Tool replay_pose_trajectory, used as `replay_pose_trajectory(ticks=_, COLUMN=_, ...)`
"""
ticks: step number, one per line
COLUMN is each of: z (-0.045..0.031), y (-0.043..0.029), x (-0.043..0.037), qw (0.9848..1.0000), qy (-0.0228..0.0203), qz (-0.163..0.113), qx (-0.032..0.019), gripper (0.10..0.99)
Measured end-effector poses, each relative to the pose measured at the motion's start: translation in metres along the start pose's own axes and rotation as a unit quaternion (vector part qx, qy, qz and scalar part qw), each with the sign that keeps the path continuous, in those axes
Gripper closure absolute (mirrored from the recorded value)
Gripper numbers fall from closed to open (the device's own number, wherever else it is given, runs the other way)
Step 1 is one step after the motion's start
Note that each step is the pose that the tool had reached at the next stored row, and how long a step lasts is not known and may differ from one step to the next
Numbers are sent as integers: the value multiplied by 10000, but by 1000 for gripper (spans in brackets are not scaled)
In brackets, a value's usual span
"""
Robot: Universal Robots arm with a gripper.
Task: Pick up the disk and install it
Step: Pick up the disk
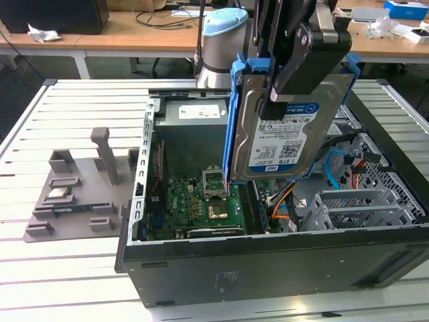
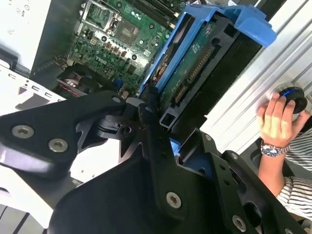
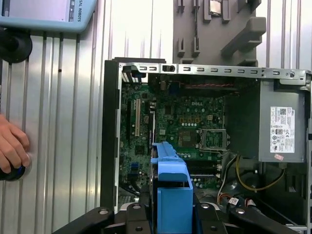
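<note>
The disk (image 1: 289,131) is held upright above the open case (image 1: 221,275), clamped in the tool (image 1: 293,80), which appears closed across its blue frame. Pick-up is judged done, install not yet. Square alignment with the bay (image 1: 362,208) is called for.

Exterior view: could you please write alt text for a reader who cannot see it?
The gripper holds the blue-framed disk upright above an open computer case on a slatted table. The motherboard lies exposed below, and a grey parts tray sits at the exterior view's left.
</note>
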State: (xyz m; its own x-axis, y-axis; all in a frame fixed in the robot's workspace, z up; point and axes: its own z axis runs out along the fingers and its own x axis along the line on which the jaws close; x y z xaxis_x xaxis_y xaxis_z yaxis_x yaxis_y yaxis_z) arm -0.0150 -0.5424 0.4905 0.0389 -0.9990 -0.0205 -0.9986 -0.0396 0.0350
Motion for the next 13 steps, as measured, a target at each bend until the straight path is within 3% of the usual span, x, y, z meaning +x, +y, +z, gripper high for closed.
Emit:
replay_pose_trajectory(ticks=3, z=48, y=-53, x=5, qw=10000, qy=1, qz=0, qx=0, gripper=718)
replay_pose_trajectory(ticks=13, z=44, y=-303, x=14, qw=10000, qy=4, qz=0, qx=-1, gripper=718)
